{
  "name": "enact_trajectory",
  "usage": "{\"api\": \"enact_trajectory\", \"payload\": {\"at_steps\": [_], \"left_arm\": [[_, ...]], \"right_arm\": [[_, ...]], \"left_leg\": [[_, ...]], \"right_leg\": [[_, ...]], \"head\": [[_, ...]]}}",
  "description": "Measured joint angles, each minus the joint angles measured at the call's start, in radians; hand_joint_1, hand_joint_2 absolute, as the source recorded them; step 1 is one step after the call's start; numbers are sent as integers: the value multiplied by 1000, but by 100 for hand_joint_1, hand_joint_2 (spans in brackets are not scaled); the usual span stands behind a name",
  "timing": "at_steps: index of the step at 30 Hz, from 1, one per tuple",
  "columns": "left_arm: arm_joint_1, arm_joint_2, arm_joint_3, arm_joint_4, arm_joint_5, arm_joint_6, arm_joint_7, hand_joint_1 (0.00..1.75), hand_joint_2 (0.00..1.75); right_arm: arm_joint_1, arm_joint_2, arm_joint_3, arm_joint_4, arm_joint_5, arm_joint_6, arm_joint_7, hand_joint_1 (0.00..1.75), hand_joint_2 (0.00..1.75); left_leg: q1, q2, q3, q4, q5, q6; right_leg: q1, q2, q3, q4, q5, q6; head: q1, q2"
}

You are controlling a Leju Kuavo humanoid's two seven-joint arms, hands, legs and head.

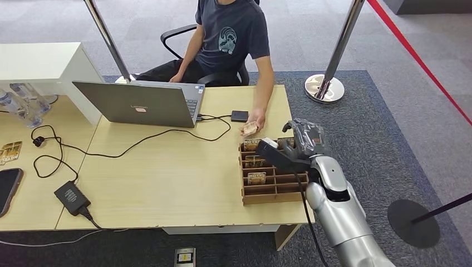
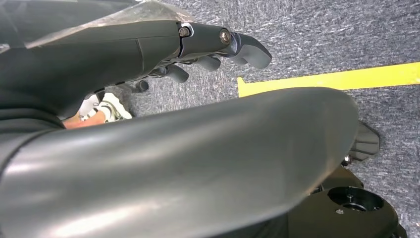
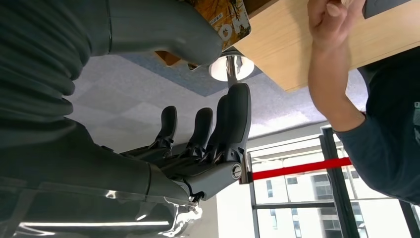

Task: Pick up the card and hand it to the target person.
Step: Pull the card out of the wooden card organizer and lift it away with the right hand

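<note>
A wooden card box [image 1: 274,188] stands on the table's right end with printed cards [image 1: 256,178] upright in its slots. My right hand [image 1: 303,140] hovers over the box's far right corner. In the right wrist view its thumb [image 3: 163,29] and dark fingers [image 3: 233,124] are spread wide apart with nothing between them. An orange printed card [image 3: 229,21] shows just beyond the thumb. The seated person's hand [image 1: 253,128] lies on the table close behind the box, curled around something small and tan. My left hand [image 2: 218,47] hangs over the carpet, holding nothing.
An open laptop [image 1: 139,103], a small black device [image 1: 239,115], a charger brick [image 1: 71,197] and trailing cables lie on the table [image 1: 167,178]. A stanchion base [image 1: 324,88] with a red rope stands on the carpet to the right. A phone [image 1: 8,188] lies at the far left.
</note>
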Motion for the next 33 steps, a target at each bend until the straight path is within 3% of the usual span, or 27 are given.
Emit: {"api": "enact_trajectory", "payload": {"at_steps": [13,33], "left_arm": [[0,0,0,0,3,0,0,0,0],[1,0,0,0,9,0,0,0,0]], "right_arm": [[-26,11,-4,31,-5,2,-10,81,175],[-26,21,-5,66,-5,-1,-8,89,175]], "left_leg": [[0,0,0,0,1,0],[0,0,0,0,1,0]], "right_leg": [[0,0,0,0,1,0],[0,0,0,0,1,-1]], "head": [[0,0],[0,0]]}}
